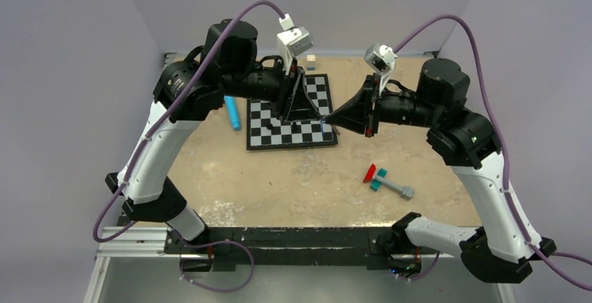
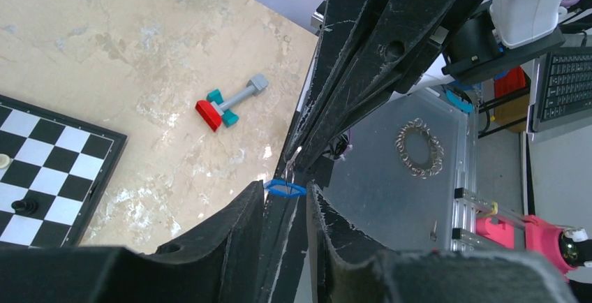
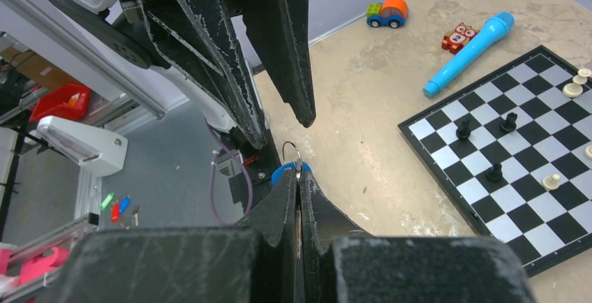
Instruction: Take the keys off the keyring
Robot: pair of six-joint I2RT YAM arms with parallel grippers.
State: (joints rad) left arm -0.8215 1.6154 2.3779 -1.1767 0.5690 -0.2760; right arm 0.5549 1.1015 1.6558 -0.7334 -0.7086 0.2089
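Note:
Both grippers meet tip to tip in the air over the chessboard's right edge. My right gripper (image 1: 331,117) (image 3: 298,177) is shut on the keyring (image 3: 292,151), whose thin silvery loop sticks out past its tips. The key (image 2: 286,189) (image 3: 280,172) hangs at that ring with its blue head just outside the right fingertips. My left gripper (image 1: 318,114) (image 2: 287,195) has its jaws a narrow gap apart, and the blue head spans that gap, touching both tips. The key's blade is hidden.
The chessboard (image 1: 269,134) with a few pieces lies under the grippers. A long light-blue cylinder (image 1: 232,113) lies left of it, and a red-teal-grey toy (image 1: 386,181) lies to the near right. A small block (image 1: 311,60) sits at the far edge and a toy car (image 3: 386,11) at the left edge.

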